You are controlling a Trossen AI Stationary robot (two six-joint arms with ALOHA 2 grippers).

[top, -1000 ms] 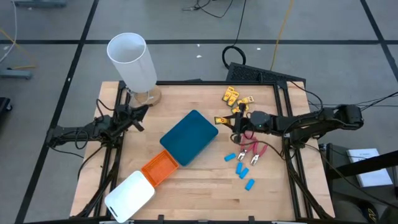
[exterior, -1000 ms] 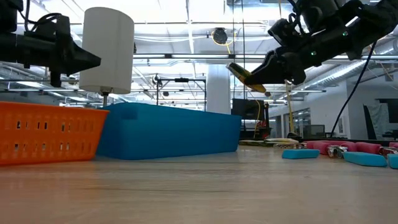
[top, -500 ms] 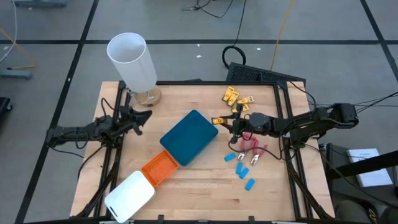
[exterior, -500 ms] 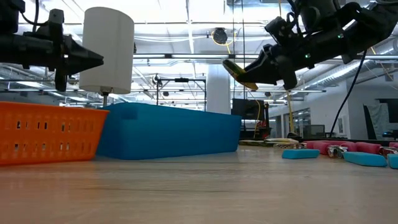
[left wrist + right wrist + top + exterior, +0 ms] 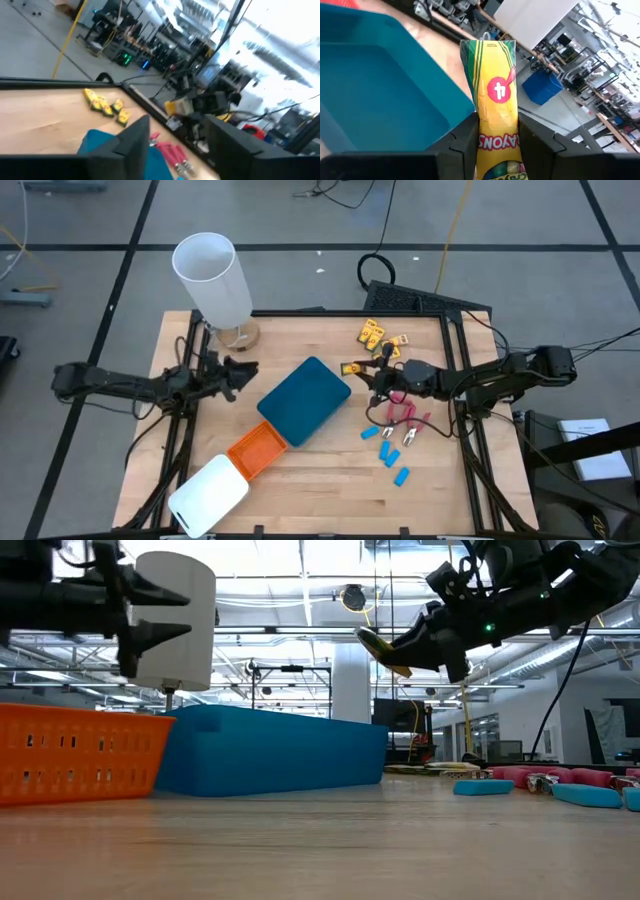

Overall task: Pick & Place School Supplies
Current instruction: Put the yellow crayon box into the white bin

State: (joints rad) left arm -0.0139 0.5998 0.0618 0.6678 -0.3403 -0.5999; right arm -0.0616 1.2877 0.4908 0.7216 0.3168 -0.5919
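Observation:
My right gripper (image 5: pixel 368 372) is shut on a yellow crayon box (image 5: pixel 495 110) and holds it in the air beside the right edge of the teal tray (image 5: pixel 303 400). More yellow boxes (image 5: pixel 380 335) lie at the table's far right. Two pink-handled scissors (image 5: pixel 405 420) and a few light-blue pieces (image 5: pixel 388 450) lie on the table to the right of the tray. My left gripper (image 5: pixel 246 368) hovers open above the table, left of the teal tray, with nothing between its fingers (image 5: pixel 135 142). My right gripper pinches the crayon box between its two fingers (image 5: pixel 462 142) at the box's near end (image 5: pixel 495 150). The fingers come about level from the table's right and lie along the box. The box (image 5: pixel 385 648) sticks out past the fingertips toward the teal tray, clear of the table.
A tall white cylinder (image 5: pixel 212 278) stands at the table's far left. An orange tray (image 5: pixel 258 448) and a white tray (image 5: pixel 208 490) lie end to end near the front left, touching the teal tray's near corner.
My left gripper has moved toward the table's right, closer to the teal tray, and has opened. My right gripper has carried the crayon box a little up and toward the teal tray, still shut on it.

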